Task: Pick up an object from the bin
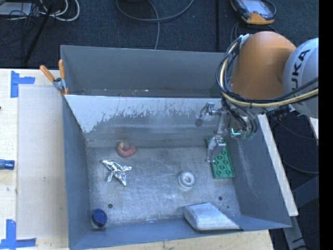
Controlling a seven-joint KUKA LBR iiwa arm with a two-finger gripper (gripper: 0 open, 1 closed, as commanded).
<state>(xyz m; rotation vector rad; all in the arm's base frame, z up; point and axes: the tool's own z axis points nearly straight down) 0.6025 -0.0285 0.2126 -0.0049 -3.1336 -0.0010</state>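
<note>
My gripper (209, 130) hangs under the orange cover at the right side of the bin, its two metal fingers spread apart and open. The upper finger (205, 112) points toward the back wall. The lower finger (212, 148) ends at the top edge of a green studded flat brick (223, 164) that lies by the right wall. Nothing sits between the fingers. A small white round cap (186, 179) lies on the floor left of and below the brick.
A pale grey wedge-shaped block (208, 216) rests at the front right. A crumpled silvery piece (116, 171) and a small orange-pink round thing (125, 149) lie at the left, with a blue ball (99, 217) in the front left corner.
</note>
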